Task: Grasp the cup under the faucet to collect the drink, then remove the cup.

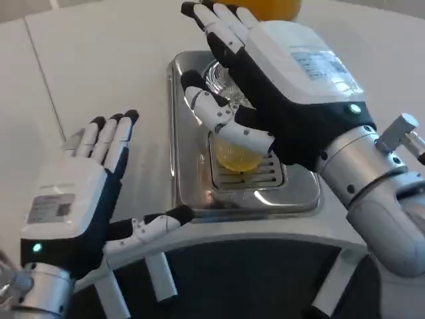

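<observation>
Cup under our right palm, left hand waiting.
Our right hand (279, 86) is spread open above the upright cup (237, 154), not holding it; our left hand (80, 193) hovers spread and empty, well apart.

Bright, even light; glare on the steel tray (292, 199), mild softness throughout

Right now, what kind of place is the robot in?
Probably a drink station set up on a white table: a shiny metal drip tray with a slotted grate, a clear cup holding yellow drink, and an orange juice container above.
</observation>
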You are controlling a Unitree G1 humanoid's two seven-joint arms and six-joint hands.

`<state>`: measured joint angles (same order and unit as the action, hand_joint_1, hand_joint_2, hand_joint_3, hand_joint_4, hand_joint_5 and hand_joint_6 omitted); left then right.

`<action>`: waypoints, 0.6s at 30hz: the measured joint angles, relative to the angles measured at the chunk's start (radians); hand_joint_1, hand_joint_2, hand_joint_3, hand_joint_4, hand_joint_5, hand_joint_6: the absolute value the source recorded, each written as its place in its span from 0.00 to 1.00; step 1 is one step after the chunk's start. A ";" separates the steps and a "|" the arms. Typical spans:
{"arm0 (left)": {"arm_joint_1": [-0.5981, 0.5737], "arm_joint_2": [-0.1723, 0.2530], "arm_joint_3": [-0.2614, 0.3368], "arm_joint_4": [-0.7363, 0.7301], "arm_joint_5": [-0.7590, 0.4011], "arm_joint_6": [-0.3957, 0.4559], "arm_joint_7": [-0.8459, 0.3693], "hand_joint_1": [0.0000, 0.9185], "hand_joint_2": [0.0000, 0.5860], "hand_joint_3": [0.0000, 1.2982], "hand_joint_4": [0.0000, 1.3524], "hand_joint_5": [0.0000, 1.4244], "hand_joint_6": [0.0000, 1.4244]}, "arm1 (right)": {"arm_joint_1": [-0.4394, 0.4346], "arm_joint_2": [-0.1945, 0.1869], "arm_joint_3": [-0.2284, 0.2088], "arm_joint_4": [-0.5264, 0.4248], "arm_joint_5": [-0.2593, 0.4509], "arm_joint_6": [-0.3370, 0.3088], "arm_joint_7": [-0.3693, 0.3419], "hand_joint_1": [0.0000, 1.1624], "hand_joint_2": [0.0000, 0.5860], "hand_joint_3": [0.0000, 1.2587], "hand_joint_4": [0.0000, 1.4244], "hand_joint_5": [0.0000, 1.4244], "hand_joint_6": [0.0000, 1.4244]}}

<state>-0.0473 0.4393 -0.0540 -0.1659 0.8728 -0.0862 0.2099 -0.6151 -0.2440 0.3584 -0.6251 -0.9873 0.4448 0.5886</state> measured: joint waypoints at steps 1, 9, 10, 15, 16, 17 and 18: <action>-0.006 -0.003 -0.003 0.003 -0.001 0.000 0.000 0.03 0.12 0.00 0.00 0.00 0.05 | 0.000 0.000 0.000 0.000 -0.005 -0.001 0.003 0.00 0.93 0.02 0.00 0.00 0.03; -0.049 -0.047 -0.048 0.021 -0.021 -0.001 0.000 0.05 0.12 0.00 0.00 0.01 0.05 | 0.000 0.000 -0.004 -0.002 -0.010 -0.007 0.018 0.00 0.93 0.02 0.00 0.00 0.03; -0.055 -0.053 -0.051 0.027 -0.021 -0.001 0.000 0.05 0.12 0.00 0.00 0.01 0.05 | 0.000 -0.001 -0.007 -0.003 -0.010 -0.010 0.019 0.00 0.93 0.02 0.00 0.00 0.03; -0.093 -0.071 -0.070 0.044 -0.021 0.002 0.000 0.05 0.12 0.00 0.00 0.01 0.05 | 0.000 -0.003 -0.022 -0.002 -0.008 -0.018 0.023 0.00 0.93 0.02 0.00 0.00 0.03; -0.099 -0.074 -0.074 0.048 -0.021 0.002 0.000 0.05 0.12 0.00 0.00 0.01 0.05 | 0.000 -0.004 -0.023 -0.002 -0.008 -0.019 0.023 0.00 0.94 0.02 0.00 0.00 0.03; -0.103 -0.075 -0.077 0.051 -0.021 0.003 0.000 0.05 0.12 0.00 0.00 0.01 0.05 | 0.001 -0.004 -0.024 -0.002 -0.007 -0.019 0.024 0.00 0.94 0.02 0.00 0.00 0.03; -0.110 -0.080 -0.082 0.056 -0.021 0.006 0.000 0.05 0.12 0.00 0.00 0.01 0.05 | 0.001 -0.004 -0.026 -0.002 -0.007 -0.021 0.024 0.00 0.94 0.02 0.00 0.00 0.03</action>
<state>-0.1571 0.3598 -0.1360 -0.1103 0.8523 -0.0798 0.2101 -0.6140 -0.2479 0.3328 -0.6276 -0.9941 0.4239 0.6124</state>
